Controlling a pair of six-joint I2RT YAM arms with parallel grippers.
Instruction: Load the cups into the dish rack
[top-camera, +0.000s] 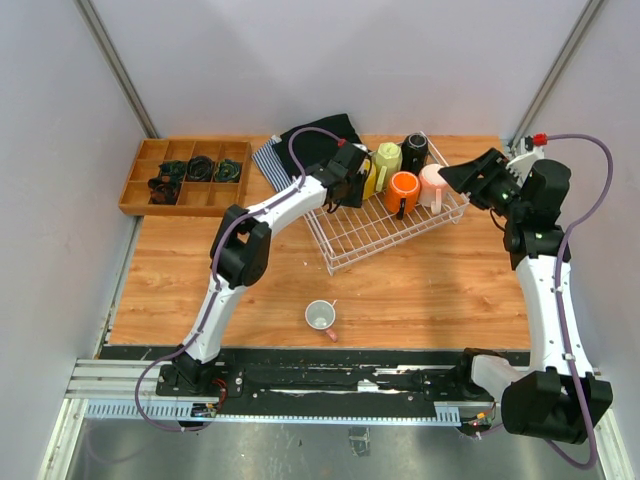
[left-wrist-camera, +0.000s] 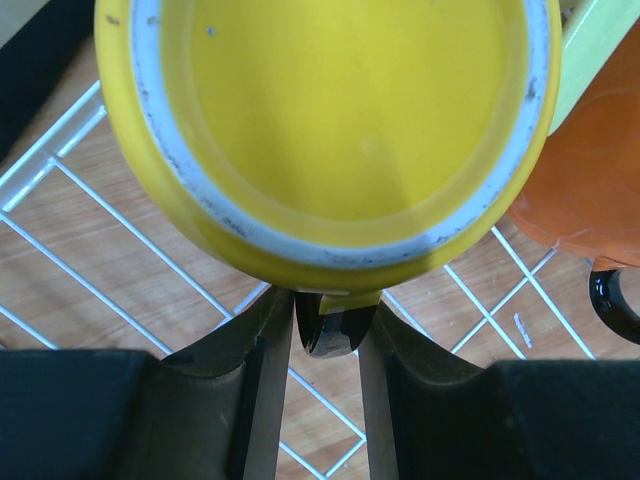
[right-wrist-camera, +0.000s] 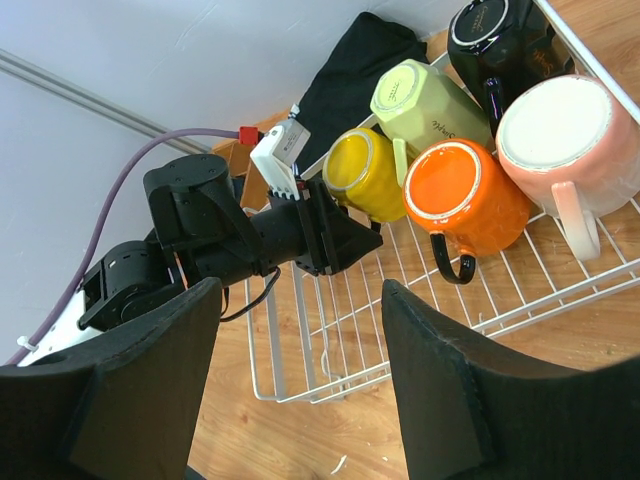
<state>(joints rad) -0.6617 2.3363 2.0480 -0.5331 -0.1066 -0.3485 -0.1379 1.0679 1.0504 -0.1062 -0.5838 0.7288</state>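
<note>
Holding the yellow mug (left-wrist-camera: 340, 110) inside the dish rack (top-camera: 372, 238).
My left gripper (left-wrist-camera: 327, 322) clamps its handle (to seat it base-up, I reckon); right gripper (right-wrist-camera: 300, 300) hangs spread wide, empty; dusty pink mug (top-camera: 320, 317) sits on the table (top-camera: 450, 290).

Yellow mug (left-wrist-camera: 340, 130) cropped at top; tray (top-camera: 215, 196) contents indistinct.
</note>
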